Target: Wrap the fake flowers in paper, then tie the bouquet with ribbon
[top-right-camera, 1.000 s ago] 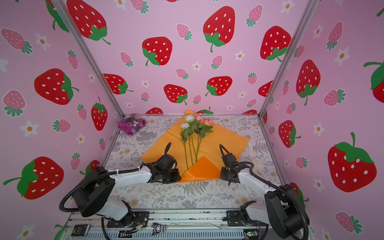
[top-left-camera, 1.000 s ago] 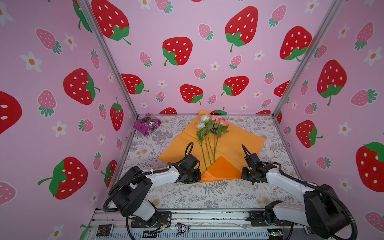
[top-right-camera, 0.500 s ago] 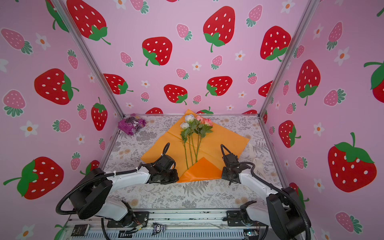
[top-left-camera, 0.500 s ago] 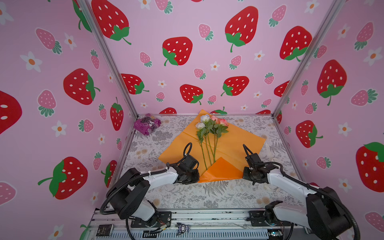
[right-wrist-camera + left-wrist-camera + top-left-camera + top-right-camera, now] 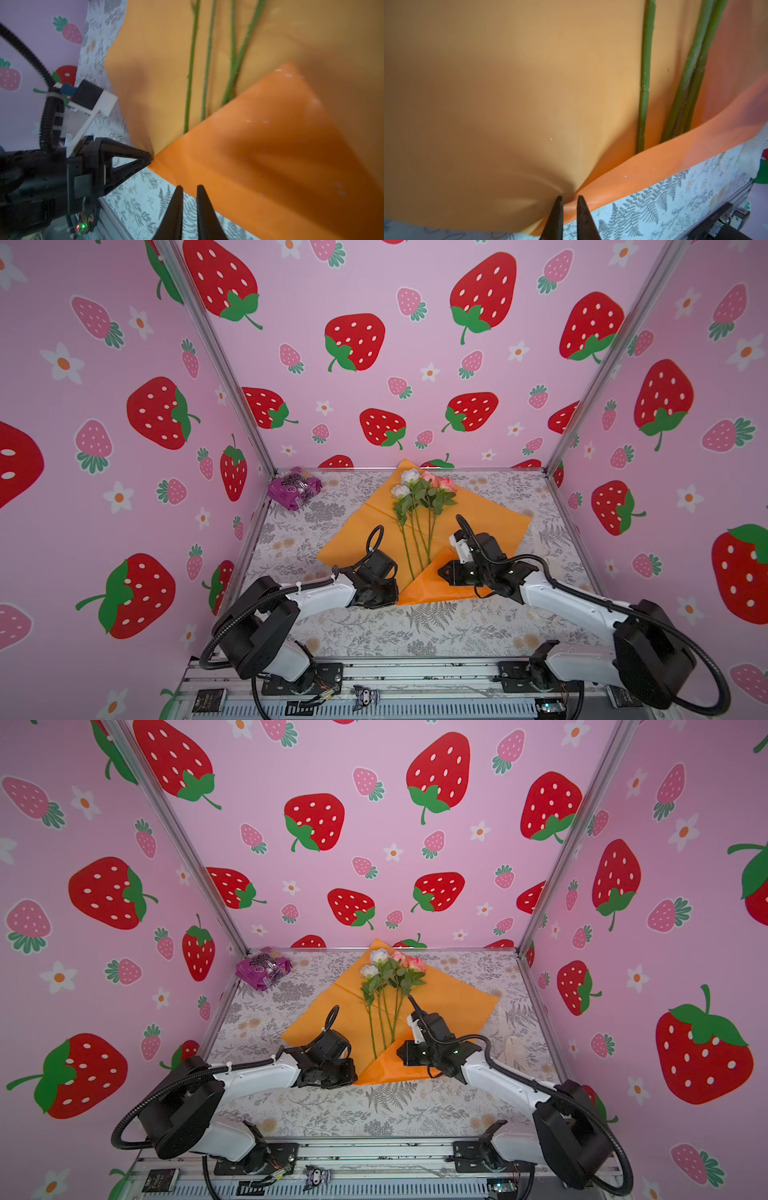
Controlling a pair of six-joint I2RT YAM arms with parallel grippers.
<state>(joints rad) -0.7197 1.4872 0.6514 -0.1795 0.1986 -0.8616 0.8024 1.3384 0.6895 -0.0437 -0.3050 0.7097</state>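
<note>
- The bouquet of fake flowers point(image 5: 419, 506) lies at the middle of the tabletop point(image 5: 374, 630) on the spread orange wrapping paper point(image 5: 490, 522). Its white and pink blooms point toward the back wall.
- The green stems point(image 5: 644, 83) run down the sheet, and their lower ends slip under a folded-up flap point(image 5: 432, 589) of the same paper at the near corner.
- The left hand point(image 5: 569, 199) sits low at the left end of that fold, its tips pinching the wrapping paper, which puckers around them. The right wrist view shows the same grip point(image 5: 149, 159).
- The right hand point(image 5: 190, 188) is over the flap in both top views, pointing left. Its fingers stand a narrow slit apart, tips at the flap's edge, with nothing seen between them.
- A purple packet point(image 5: 294, 489) lies in the far left corner, well apart from the paper.
</note>
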